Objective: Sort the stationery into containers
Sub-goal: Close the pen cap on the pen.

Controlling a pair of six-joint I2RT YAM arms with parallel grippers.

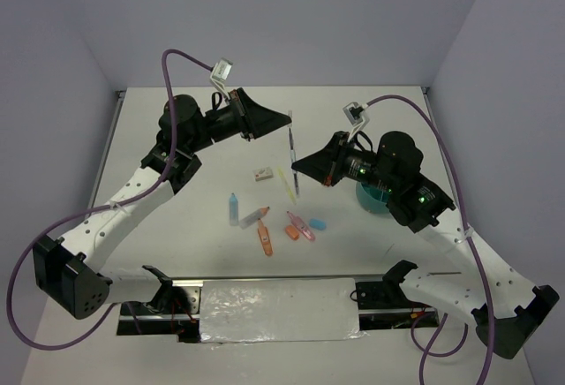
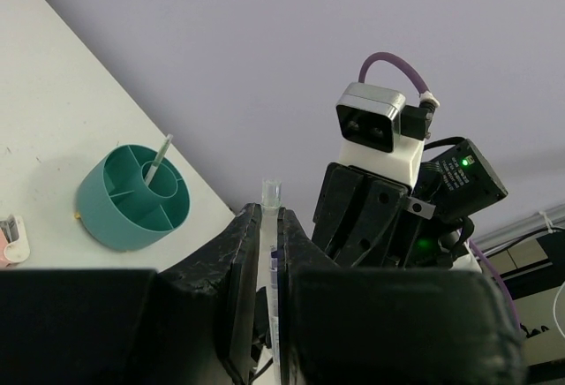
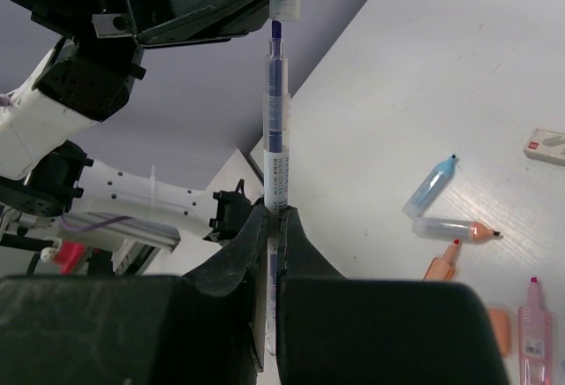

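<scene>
Both arms hold one pen [image 1: 292, 142] up in the air above the worktop [image 1: 177, 252], each at one end. The left gripper [image 1: 288, 120] has its jaws pressed together on the pen's translucent cap, the end that points away from the arm bases. The right gripper [image 1: 296, 162] pinches the clear, labelled barrel further down. A short stretch of the pen reaches past its jaws toward the near edge.

From above, the pen's long axis runs nearly straight from far to near, with the near end leaning slightly right. In the right wrist view it rises straight out of the jaws toward the left gripper. A narrow dark-blue section shows between the barrel and the cap.

The teal cup [image 2: 115, 213] stands on the worktop to the right, partly hidden behind the right arm. A thin pale pen [image 2: 159, 160] stands tilted in its round middle compartment.

Loose on the worktop near the middle lie:
- a light blue tube [image 1: 234, 208]
- two orange highlighters [image 1: 265, 239]
- a pink highlighter [image 1: 301, 227]
- a small blue highlighter cap
- a pink-white eraser [image 1: 262, 174]
- a thin yellow pen [image 1: 287, 184]
</scene>
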